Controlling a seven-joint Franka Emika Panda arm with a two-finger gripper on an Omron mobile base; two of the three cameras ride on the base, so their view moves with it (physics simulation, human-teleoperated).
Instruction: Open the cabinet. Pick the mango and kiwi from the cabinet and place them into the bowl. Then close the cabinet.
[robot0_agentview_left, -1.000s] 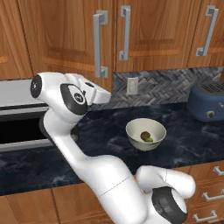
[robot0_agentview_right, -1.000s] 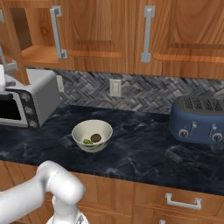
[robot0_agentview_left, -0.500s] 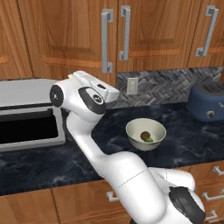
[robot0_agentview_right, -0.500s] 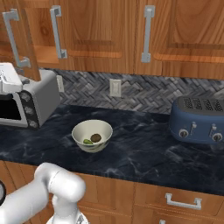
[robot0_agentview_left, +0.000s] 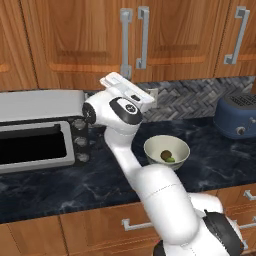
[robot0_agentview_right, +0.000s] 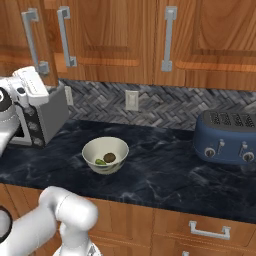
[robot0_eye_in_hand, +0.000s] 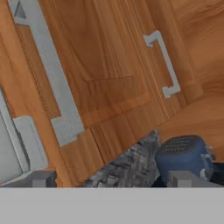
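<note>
The base had stayed put since before. The kiwi (robot0_agentview_right: 109, 158) and mango (robot0_agentview_right: 101, 161) lay in the bowl (robot0_agentview_right: 93, 147); the cabinet's left door was still partly open. The gripper (robot0_eye_in_hand: 111, 178) looked released, holding nothing.

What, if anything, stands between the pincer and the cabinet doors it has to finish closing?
Nothing visible does. In the hand view the cabinet and its grey bar handle lie directly ahead with open air before them. The mango and kiwi already sit in the bowl.

Even, bright rendered light, soft shadows, no glare. Base views sharp; hand view about as clear.
</note>
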